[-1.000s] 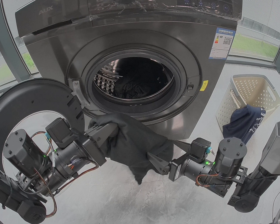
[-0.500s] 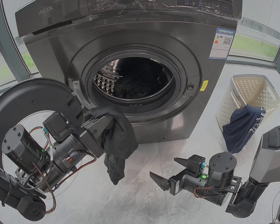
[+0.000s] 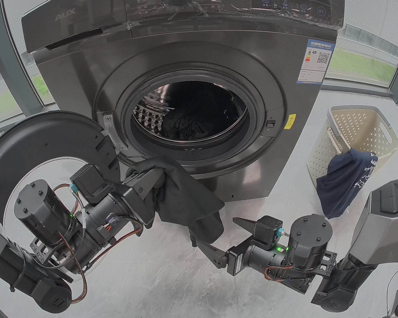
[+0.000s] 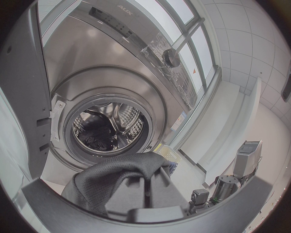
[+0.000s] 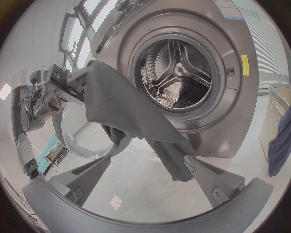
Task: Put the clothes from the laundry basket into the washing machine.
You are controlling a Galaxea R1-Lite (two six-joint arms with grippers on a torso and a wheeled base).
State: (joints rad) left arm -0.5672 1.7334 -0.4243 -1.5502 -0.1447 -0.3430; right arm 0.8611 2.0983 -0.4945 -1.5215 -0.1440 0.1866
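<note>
A black garment (image 3: 183, 198) of matte, faintly textured cloth hangs in the air just in front of the washing machine (image 3: 264, 59), below the lower rim of its round opening. Its top is bunched in the left gripper (image 3: 159, 176), whose fingers are pressed together on a fold of the cloth. The cloth drapes over those fingers like a hood. From there it falls as a broad sheet slanting toward the robot's right, then narrows to a crumpled tail. The tail ends between the fingers of the right gripper (image 3: 216, 233), which is spread wide and has hold of nothing. The cloth passes close to one of the fingers, and I cannot tell whether it touches.

The machine is dark grey and stands on a pale grey floor (image 3: 148, 281). Its round door (image 3: 37, 144) is swung fully open on the robot's left, behind the left arm. The drum (image 3: 149, 118) lies open to the room — shiny, perforated steel with raised ribs. A heap of dark clothes (image 3: 192, 122) rests at the bottom of the drum.

On the floor near the machine's right front corner stands the laundry basket (image 3: 367, 124), made of cream plastic with pierced sides. A navy garment (image 3: 345, 179) with pale print is slung over the basket's near rim. Most of it hangs down the outside of the basket toward the floor.
</note>
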